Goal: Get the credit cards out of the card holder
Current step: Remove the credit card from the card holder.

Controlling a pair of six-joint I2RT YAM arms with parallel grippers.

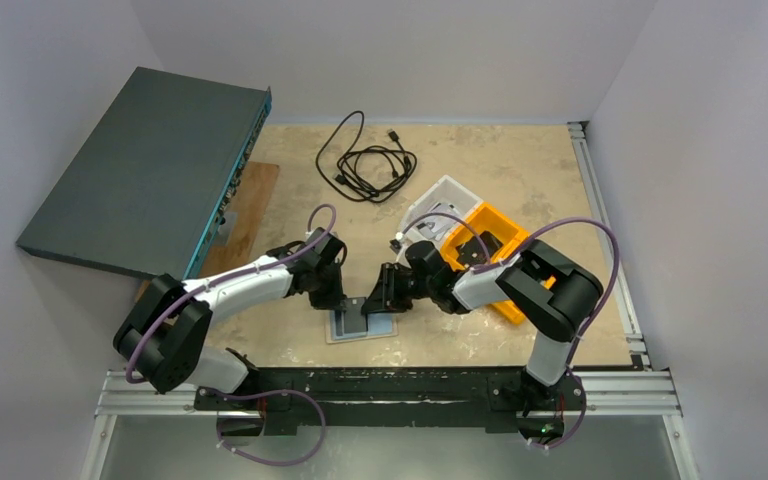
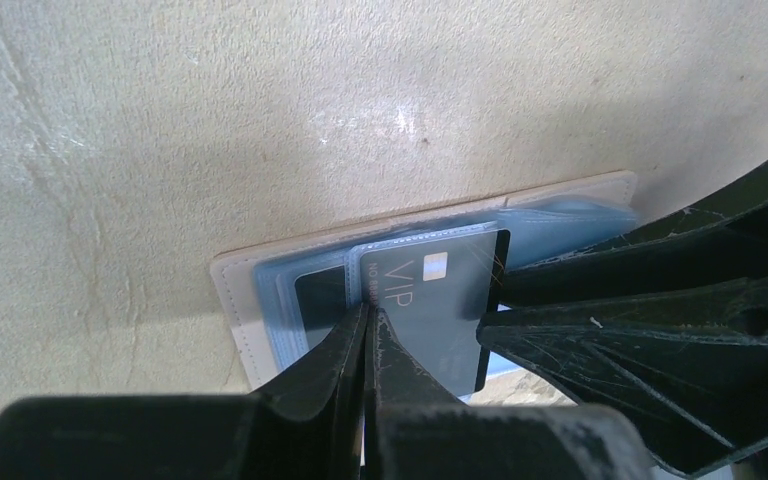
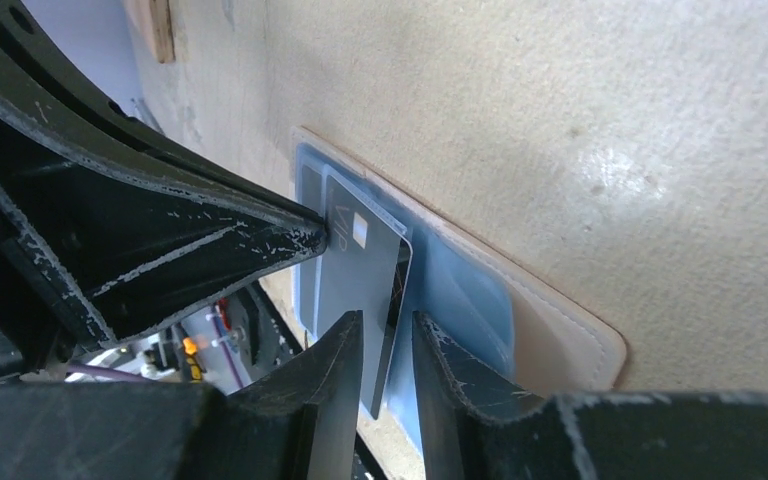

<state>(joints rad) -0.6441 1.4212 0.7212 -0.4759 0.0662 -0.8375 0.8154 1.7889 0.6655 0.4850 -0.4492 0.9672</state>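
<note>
The cream card holder [image 1: 360, 328] lies open on the table, its blue-grey plastic sleeves up. It also shows in the left wrist view [image 2: 235, 310] and the right wrist view [image 3: 560, 330]. A grey card marked VIP [image 2: 440, 300] sticks partly out of a sleeve toward the right arm. My left gripper [image 2: 372, 312] is shut, its tips pressing down on the sleeve at the card's left end. My right gripper [image 3: 387, 325] is slightly open, its jaws on either side of the card's [image 3: 355, 265] free edge with a small gap. Both grippers meet over the holder in the top view: left [image 1: 348, 300], right [image 1: 378, 300].
An orange bin [image 1: 485, 250] and a white tray [image 1: 442, 198] stand behind the right arm. A coiled black cable [image 1: 365, 160] lies at the back. A big dark grey flat box [image 1: 150, 170] and a wooden board [image 1: 245, 215] are on the left.
</note>
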